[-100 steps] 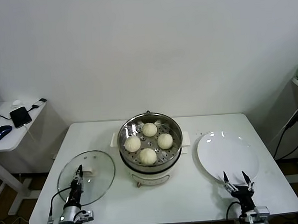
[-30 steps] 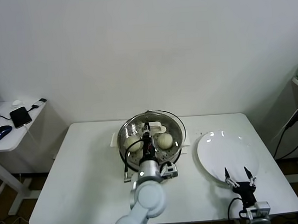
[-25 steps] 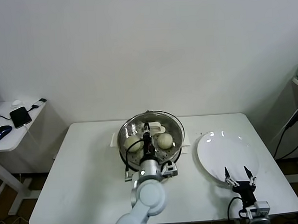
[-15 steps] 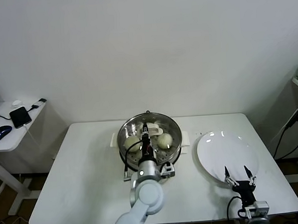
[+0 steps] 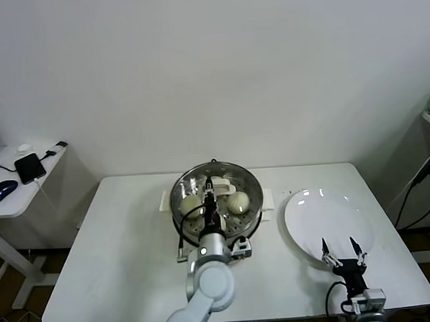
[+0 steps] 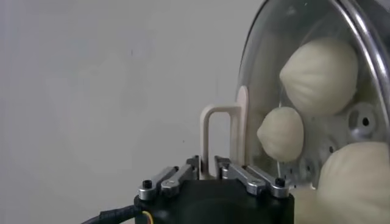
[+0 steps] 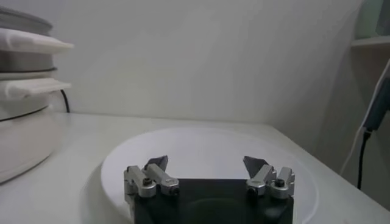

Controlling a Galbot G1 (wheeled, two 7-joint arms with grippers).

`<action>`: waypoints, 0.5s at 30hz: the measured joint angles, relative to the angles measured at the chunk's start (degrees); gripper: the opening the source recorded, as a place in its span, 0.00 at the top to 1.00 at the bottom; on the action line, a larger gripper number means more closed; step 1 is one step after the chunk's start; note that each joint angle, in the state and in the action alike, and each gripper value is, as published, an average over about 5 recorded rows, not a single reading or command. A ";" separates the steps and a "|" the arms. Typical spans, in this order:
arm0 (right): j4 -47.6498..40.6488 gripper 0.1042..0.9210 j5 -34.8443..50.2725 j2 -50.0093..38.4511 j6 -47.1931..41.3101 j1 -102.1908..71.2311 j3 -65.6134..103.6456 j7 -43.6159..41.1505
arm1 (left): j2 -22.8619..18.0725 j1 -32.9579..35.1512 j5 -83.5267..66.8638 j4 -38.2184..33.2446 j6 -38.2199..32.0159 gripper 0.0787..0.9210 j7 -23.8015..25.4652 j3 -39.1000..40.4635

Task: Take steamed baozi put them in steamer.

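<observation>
my left tool (image 6: 207, 167) pinches white handle of round glass lid (image 5: 220, 186) over shiny steel steamer (image 5: 255, 215) w/ cream-white baozi buns (image 5: 237, 201); right tool (image 7: 207, 165) spread wide by flat white plate (image 5: 330, 223).

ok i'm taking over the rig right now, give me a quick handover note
Left gripper: shut on the white handle of the glass lid, holding the lid on or just above the steamer.
Right gripper: open, holding nothing, parked at the near edge of the white plate.
Baozi: at least three show through the lid, inside the steamer; none on the plate.
Done: baozi loaded.
Left: confirm the lid is seated, release the handle and pull the left arm back.
</observation>
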 measured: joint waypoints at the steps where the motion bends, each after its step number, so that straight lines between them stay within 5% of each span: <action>1: 0.06 0.12 -0.06 0.01 -0.08 0.03 -0.04 -0.06 | 0.25 0.07 -0.29 -0.44 0.04 0.72 0.19 0.15; 10: 0.81 0.12 -0.57 0.40 -1.16 -0.24 -0.73 -1.05 | 3.43 1.97 -5.43 -6.95 -0.57 0.41 0.57 0.79; 15: 1.40 0.12 -0.43 0.66 -1.08 -0.66 -0.90 -1.06 | 6.03 4.49 -13.30 -11.86 -3.70 0.25 -3.19 -0.93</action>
